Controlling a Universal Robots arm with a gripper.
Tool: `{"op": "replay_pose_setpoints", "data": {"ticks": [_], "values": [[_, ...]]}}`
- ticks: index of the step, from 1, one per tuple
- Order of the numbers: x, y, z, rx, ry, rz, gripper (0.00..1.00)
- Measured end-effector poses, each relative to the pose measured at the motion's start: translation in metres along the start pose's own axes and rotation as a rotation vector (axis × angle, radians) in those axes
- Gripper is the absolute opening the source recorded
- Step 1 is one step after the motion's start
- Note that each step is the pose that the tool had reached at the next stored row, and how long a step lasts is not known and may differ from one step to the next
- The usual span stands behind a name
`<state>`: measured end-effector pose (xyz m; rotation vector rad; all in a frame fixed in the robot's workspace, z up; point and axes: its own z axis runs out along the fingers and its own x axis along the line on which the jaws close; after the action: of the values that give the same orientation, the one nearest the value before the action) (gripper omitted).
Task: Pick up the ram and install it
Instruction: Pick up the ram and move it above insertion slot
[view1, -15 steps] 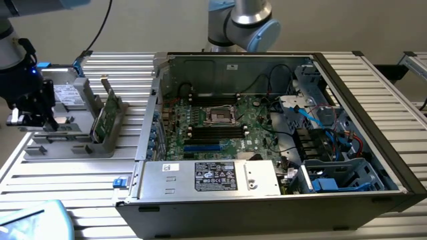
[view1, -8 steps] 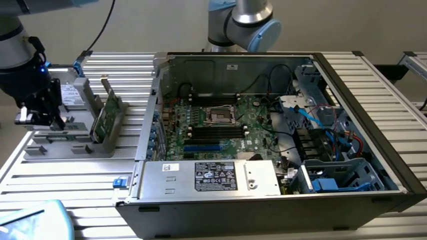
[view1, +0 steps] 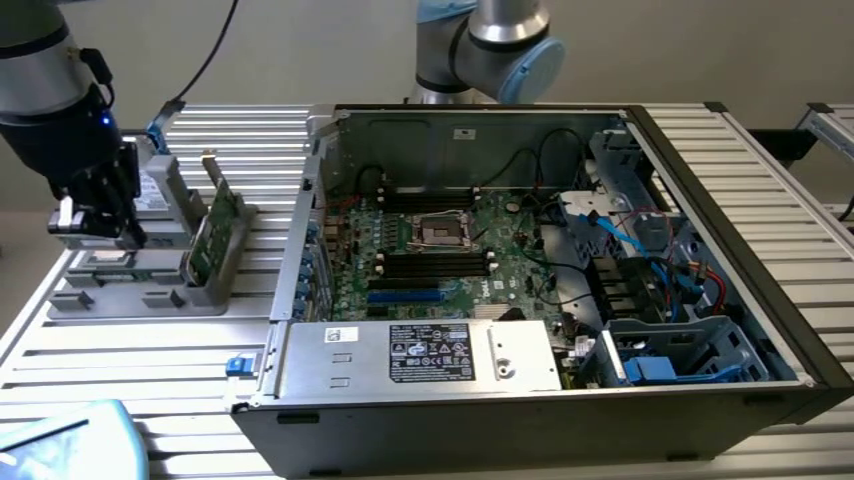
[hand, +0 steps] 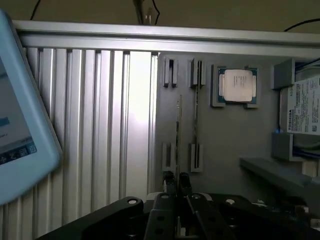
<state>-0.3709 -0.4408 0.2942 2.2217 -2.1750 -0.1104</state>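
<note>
- The gripper (hand: 177, 180) hangs over a gray tray (hand: 230, 140). Its two dark fingers (hand: 170, 181) are pressed nearly together, pinching a thin strip.
- That strip is the ram (hand: 178, 130). It shows edge-on as a fine line running out from between the fingers, alongside a pair of slotted posts (hand: 169, 155). Whether it touches them I cannot tell.
- A second thin strip (hand: 196, 115) stands edge-on in the neighbouring pair of posts.
- Past the posts, a processor chip (hand: 237, 85) lies flat in a recess of the tray, and a hard drive (hand: 306, 107) with a white label sits next to it.
- The tray rests on a ribbed metal table (hand: 100, 125), and a pale blue tablet (hand: 25, 125) is near the tray.
- In the exterior view, a green card (view1: 214, 235) stands upright in the tray on the side toward the computer case (view1: 534, 430).
- The case lies open to the exterior view's right of the tray. Inside are the motherboard (view1: 514, 230), its long black memory slots (view1: 434, 265) and a silver power supply (view1: 414, 355).
- Behind the case stands the base of the arm (view1: 481, 40).
</note>
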Motion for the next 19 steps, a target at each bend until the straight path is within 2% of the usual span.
{"op": "replay_pose_setpoints", "data": {"ticks": [9, 19], "values": [[0.0, -0.0322, -0.027, -0.0092, -0.0003, 0.0, 0.14], [0.0, -0.0721, -0.065, -0.0157, -0.0007, 0.0, 0.14]]}}
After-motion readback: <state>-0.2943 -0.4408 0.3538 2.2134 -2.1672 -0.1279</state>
